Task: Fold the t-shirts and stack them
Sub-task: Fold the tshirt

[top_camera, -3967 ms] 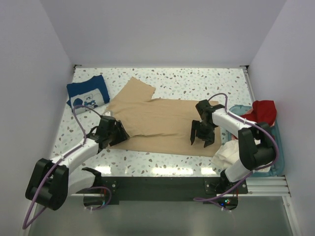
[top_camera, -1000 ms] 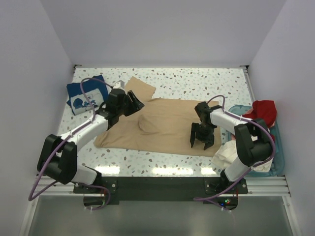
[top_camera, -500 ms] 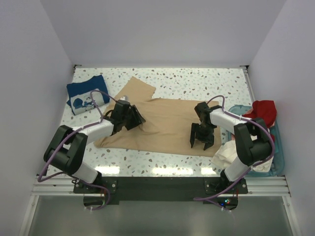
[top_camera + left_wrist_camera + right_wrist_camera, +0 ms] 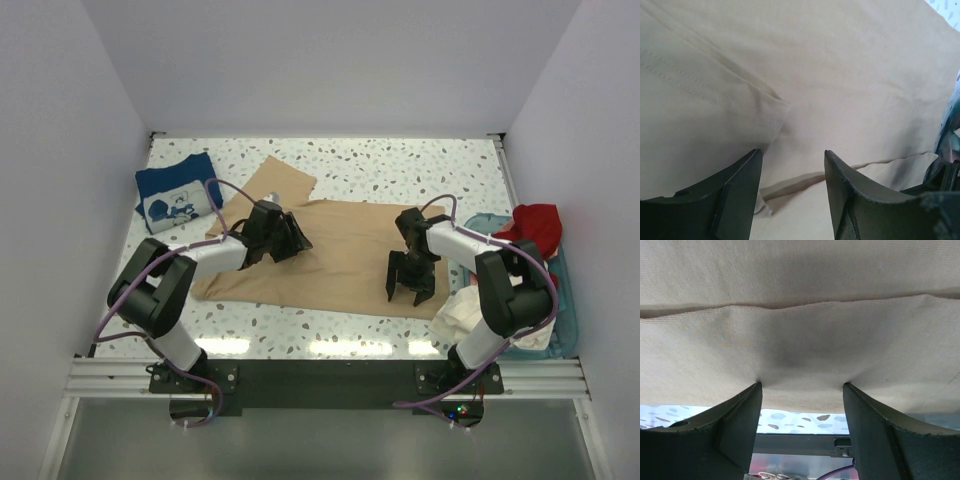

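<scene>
The tan-beige t-shirt (image 4: 340, 255) lies spread on the table, its left sleeve folded inward. My left gripper (image 4: 296, 244) is open and empty, low over the folded sleeve; the left wrist view shows the sleeve hem (image 4: 740, 75) and a fold edge between its fingers (image 4: 735, 195). My right gripper (image 4: 410, 283) is open with its fingertips pressed on the shirt's lower right part; the right wrist view shows cloth (image 4: 805, 340) dimpled at each fingertip (image 4: 747, 405). The navy t-shirt (image 4: 178, 192) with white print lies folded at far left. Red (image 4: 535, 225) and cream-white (image 4: 470, 310) shirts are at right.
A teal basket (image 4: 560, 290) at the right edge holds the red and cream-white shirts. White walls enclose the speckled table (image 4: 400, 165) on three sides. The black base rail (image 4: 330, 375) runs along the near edge.
My left gripper carried the shirt's left sleeve from the far left inward over the body, let it go, and now sits open over the shirt's middle. The right gripper stayed put.
</scene>
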Available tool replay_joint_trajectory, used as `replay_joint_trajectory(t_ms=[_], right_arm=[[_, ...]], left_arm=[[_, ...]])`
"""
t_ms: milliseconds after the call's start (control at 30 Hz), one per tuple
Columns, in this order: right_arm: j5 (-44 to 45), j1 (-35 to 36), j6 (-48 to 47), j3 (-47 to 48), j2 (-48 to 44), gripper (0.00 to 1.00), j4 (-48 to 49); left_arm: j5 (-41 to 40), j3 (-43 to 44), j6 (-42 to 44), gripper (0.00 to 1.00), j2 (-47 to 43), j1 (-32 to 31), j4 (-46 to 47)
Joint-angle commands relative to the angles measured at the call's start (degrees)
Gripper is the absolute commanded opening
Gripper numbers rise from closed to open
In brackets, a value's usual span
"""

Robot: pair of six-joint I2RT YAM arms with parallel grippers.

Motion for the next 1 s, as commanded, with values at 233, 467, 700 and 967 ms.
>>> replay_joint_trajectory(t_ms=[233, 467, 700, 967], right_arm=[[-1.03, 0.34, 0.49, -0.7, -0.46, 0.69, 0.48], [0.03, 0.34, 0.31, 2.37, -2.83, 0.69, -3.55], [3.28, 0.25, -1.27, 7.73, -6.61, 0.7, -8.93], [3.37, 0.34, -1.97, 8.53, -1.0, 0.7, -3.22]], left_arm=[[0.07, 6.27, 0.63, 0.58, 2.91, -1.35, 1.86], [-5.64, 9.53, 5.98, 0.59, -4.12, -0.47, -3.5], [-5.65, 0.05, 6.96, 0.61, -11.93, 6.37, -6.94], [-5.65, -10.68, 8.98, 0.62, -15.2, 12.45, -7.11]])
